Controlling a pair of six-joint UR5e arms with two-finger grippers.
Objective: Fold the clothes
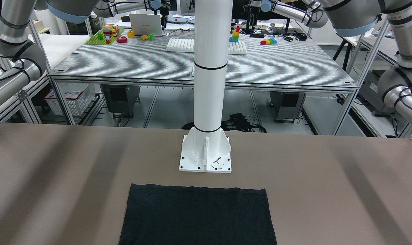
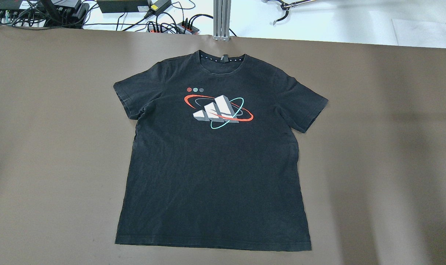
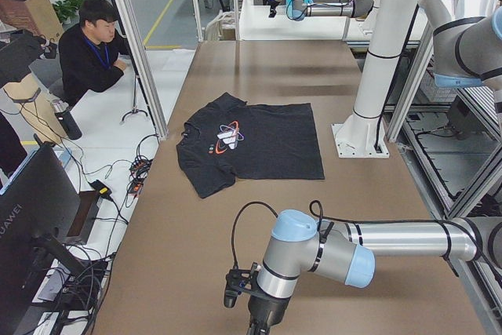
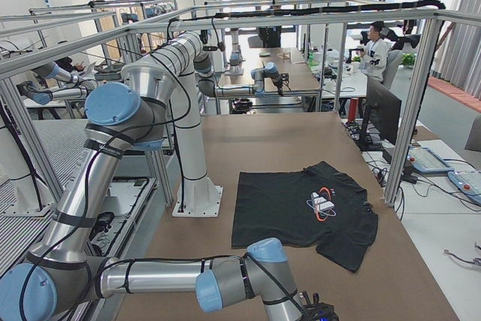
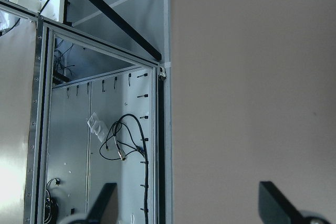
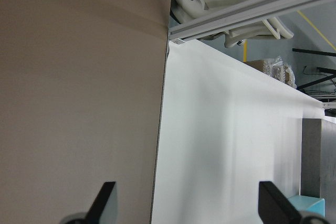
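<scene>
Looking from overhead, we see the black T-shirt [image 2: 213, 165] spread flat, print up, mid-frame on the brown table [image 2: 374, 147]; the front view crops it at the bottom edge. Left gripper [image 5: 189, 203] and right gripper [image 6: 189, 203] gape wide, only fingertips showing.

The black short-sleeved fabric T-shirt [image 2: 213, 173] lay flat and unfolded before me, mid-way across the brown tabletop [image 2: 385, 154]. It was print side up, with both sleeves spread, collar toward the far edge and hem nearest my base. Its chest bore a white three-bar logo [image 2: 218, 111] ringed in red and teal.
</scene>
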